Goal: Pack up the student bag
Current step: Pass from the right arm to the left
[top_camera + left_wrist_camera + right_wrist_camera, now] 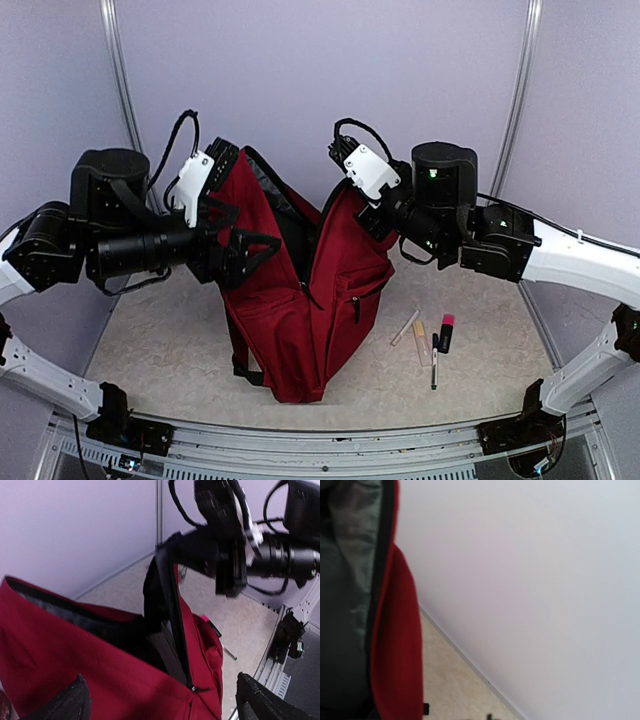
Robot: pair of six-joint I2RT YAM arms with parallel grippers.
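Note:
The student bag point(300, 320) is a dark-red backpack standing upright mid-table with its main opening spread wide, grey lining showing inside. My right gripper point(358, 208) is shut on the right rim of the opening and holds it up; the left wrist view shows that gripper point(172, 545) pinching the black zip edge. My left gripper point(240, 235) is open wide beside the bag's left flap, its black fingertips point(75, 702) on either side of the red fabric point(100, 660) without closing on it. The right wrist view shows only the bag's rim point(395, 630), not the fingers.
To the right of the bag, several pens lie on the beige tabletop: a pink highlighter point(446, 333), a black marker point(434, 362), a tan pencil point(420, 342) and a white pen point(405, 327). Pale walls enclose the back and sides. A metal rail point(330, 440) runs along the near edge.

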